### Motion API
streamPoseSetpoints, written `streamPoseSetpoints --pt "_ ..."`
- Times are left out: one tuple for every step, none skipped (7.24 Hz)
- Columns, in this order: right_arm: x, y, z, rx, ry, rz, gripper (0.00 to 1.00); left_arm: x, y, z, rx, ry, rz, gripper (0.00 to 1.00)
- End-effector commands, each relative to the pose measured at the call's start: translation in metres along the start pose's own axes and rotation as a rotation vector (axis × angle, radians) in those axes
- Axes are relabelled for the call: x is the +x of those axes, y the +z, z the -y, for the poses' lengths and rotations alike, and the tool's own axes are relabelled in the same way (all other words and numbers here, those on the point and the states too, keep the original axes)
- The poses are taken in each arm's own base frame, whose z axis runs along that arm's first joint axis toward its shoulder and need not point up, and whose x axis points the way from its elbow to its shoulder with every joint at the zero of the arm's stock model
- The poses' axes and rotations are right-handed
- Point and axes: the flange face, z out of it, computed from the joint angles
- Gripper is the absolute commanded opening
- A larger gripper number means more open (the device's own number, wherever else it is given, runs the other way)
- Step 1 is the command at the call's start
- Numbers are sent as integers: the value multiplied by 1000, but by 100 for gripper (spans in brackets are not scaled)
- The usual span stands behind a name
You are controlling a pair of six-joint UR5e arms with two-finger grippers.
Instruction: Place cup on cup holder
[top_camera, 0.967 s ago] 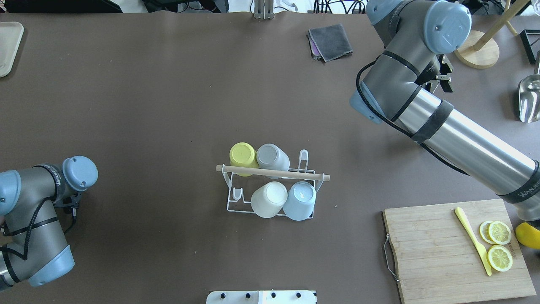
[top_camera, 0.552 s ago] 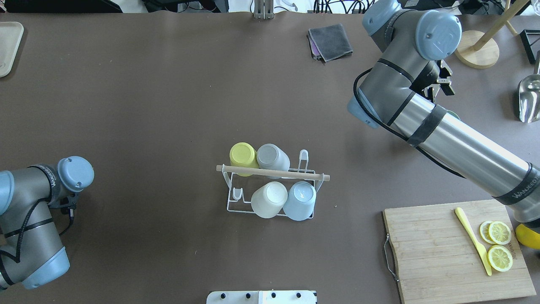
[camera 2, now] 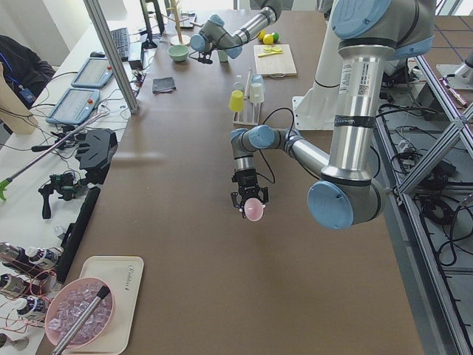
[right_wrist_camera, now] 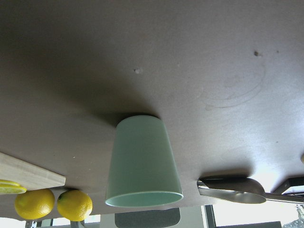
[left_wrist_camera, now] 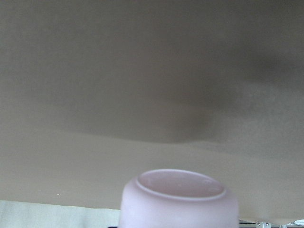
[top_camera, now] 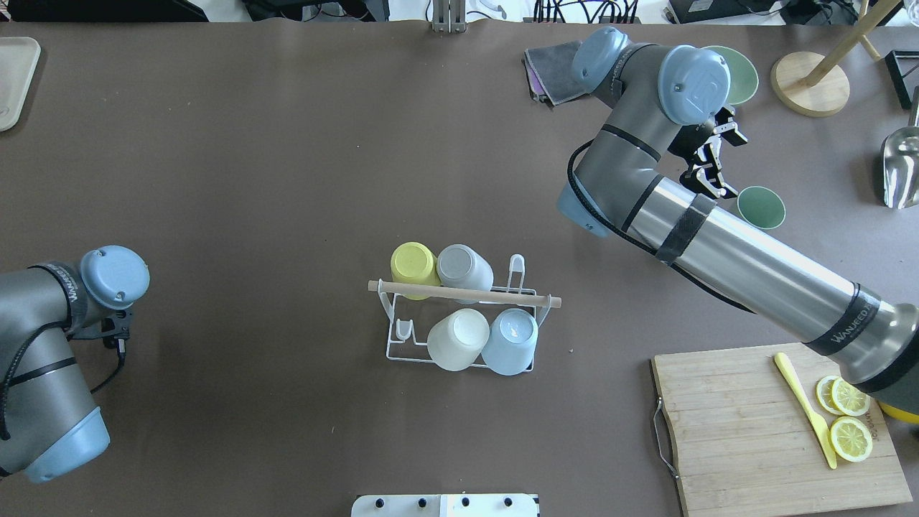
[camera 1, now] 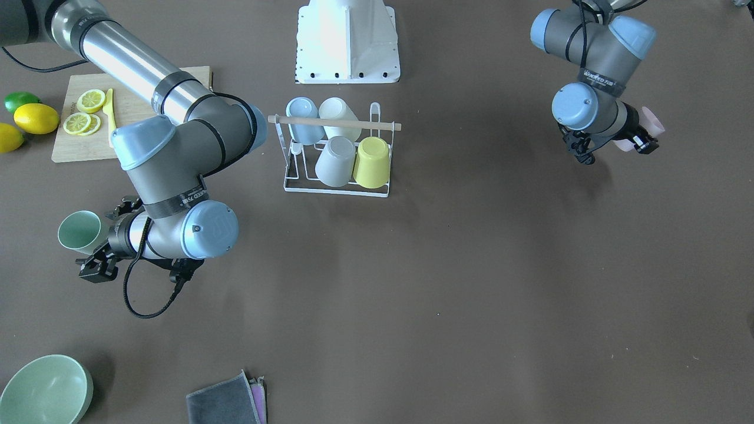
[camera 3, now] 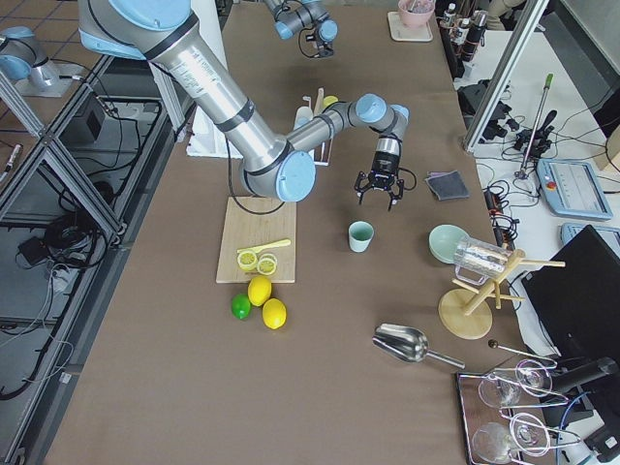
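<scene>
The white wire cup holder (top_camera: 402,352) with a wooden rod handle stands mid-table (camera 1: 294,176). It carries a yellow, a grey, a white and a light blue cup, all upside down. A green cup (top_camera: 762,207) stands upright on the table at the right, also in the right wrist view (right_wrist_camera: 142,161). My right gripper (top_camera: 721,161) is open and empty, beside the green cup and apart from it (camera 3: 380,194). My left gripper (camera 2: 253,203) is shut on a pink cup (left_wrist_camera: 178,199), held above the table at the left (camera 1: 651,121). The overhead view leaves this cup out of frame.
A green bowl (top_camera: 739,72) and a folded grey cloth (top_camera: 556,72) lie behind the right arm. A cutting board (top_camera: 732,431) with lemon slices and a yellow knife sits front right. A metal scoop (top_camera: 901,169) and a wooden stand (top_camera: 811,90) are far right.
My right arm has swung to the left in the overhead view, uncovering the green cup and the green bowl. My left wrist has drifted slightly up and to the left.
</scene>
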Motion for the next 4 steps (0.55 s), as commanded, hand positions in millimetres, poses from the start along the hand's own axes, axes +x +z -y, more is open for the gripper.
streamPoseSetpoints --pt "-13 16 21 -41 -56 13 100 -32 -36 -31 85 21 24 62" --pt "-13 19 22 -45 -58 15 100 -41 -46 -44 111 -8 35 57" --pt "-12 23 23 -55 -60 19 100 -54 -48 -51 143 -36 45 55" --pt "-11 30 26 -70 -65 29 100 -67 -55 -57 175 -65 56 55"
